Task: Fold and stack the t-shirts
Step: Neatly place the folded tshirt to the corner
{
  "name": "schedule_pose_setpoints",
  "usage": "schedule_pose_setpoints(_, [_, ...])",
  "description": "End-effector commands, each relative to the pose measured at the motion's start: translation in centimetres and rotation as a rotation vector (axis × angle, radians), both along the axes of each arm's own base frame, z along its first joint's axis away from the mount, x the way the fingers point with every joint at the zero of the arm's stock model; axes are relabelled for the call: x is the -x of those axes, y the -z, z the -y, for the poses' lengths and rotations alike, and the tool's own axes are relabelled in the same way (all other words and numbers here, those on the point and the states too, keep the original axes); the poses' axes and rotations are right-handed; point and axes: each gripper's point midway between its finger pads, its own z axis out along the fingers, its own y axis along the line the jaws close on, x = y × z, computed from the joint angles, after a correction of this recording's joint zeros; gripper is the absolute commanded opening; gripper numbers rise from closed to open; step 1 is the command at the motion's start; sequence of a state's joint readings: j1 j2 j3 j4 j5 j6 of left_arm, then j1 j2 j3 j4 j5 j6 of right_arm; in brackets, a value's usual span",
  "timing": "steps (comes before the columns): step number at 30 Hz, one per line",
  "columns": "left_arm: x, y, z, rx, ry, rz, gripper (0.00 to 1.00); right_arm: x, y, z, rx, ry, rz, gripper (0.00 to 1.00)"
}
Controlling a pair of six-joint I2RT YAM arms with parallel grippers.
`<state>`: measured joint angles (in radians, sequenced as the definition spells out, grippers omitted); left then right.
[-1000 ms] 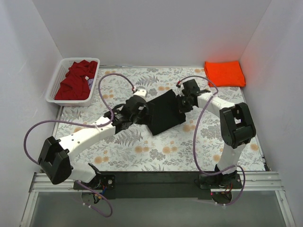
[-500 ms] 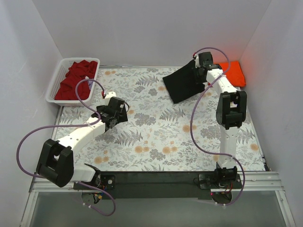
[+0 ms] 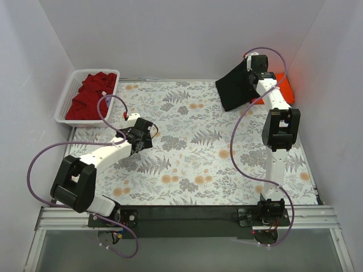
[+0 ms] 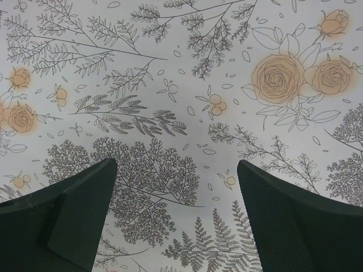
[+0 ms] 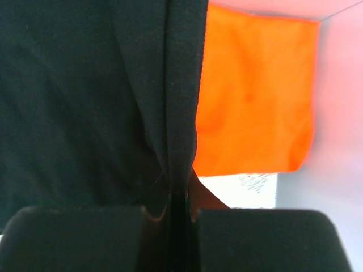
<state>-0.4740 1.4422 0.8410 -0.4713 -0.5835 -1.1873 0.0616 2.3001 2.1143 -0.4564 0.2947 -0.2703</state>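
- My right gripper [image 5: 180,211] is clamped hard on a folded edge of the black t-shirt [image 3: 235,88]; the cloth hangs tilted from the jaws at the far right of the table, with its lower part down near the tablecloth [image 3: 187,164].
- The orange t-shirt [image 5: 255,96] lies folded flat in the far right corner, just beyond the black fold; from above my arm hides part of it.
- I judge the step in hand to be stacking black on orange; I would carry the fold right until its edges square with the orange ones, let the hanging end land first, lay the rest over it, and only then open the jaws; a dragging hem could rumple the orange fold.
- My left gripper [image 4: 176,187] stands wide open with nothing between the fingers, low over the tablecloth at mid-left; it is well apart from the stack.
- The dark red t-shirt [image 3: 91,97] sits heaped and unfolded in the white basket [image 3: 62,105] at far left.
- The far and right walls crowd my right arm; the free room is leftward and nearward.
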Motion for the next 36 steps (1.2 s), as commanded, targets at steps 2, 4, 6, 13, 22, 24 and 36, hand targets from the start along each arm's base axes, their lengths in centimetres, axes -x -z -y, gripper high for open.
schedule_pose_setpoints(2, [-0.3, -0.3, -0.5, -0.023, -0.030, 0.013, 0.87, -3.0, -5.4, 2.8, 0.068, 0.015, 0.190, 0.01])
schedule_pose_setpoints(4, [-0.2, 0.1, -0.5, -0.028, -0.029, 0.000, 0.87, -3.1, -5.5, 3.7, 0.054, 0.037, 0.200, 0.01])
schedule_pose_setpoints(6, [-0.1, 0.3, -0.6, -0.037, -0.030, -0.008, 0.87, -3.0, -5.8, 4.0, 0.057, 0.051, 0.218, 0.01])
schedule_pose_setpoints(13, [0.0, 0.9, -0.6, -0.043, -0.030, -0.023, 0.87, -3.0, -7.5, 7.2, 0.063, 0.106, 0.273, 0.01])
schedule_pose_setpoints(22, [0.1, 1.2, -0.7, -0.049, -0.028, -0.035, 0.87, -3.1, -9.0, 9.4, 0.094, 0.135, 0.320, 0.01])
schedule_pose_setpoints(24, [0.1, 1.4, -0.7, -0.050, -0.028, -0.040, 0.87, -3.1, -8.9, 10.0, 0.100, 0.141, 0.319, 0.01])
schedule_pose_setpoints(36, [0.2, 1.9, -0.5, -0.050, -0.020, -0.061, 0.87, -3.0, -3.8, 14.9, 0.055, 0.236, 0.295, 0.01])
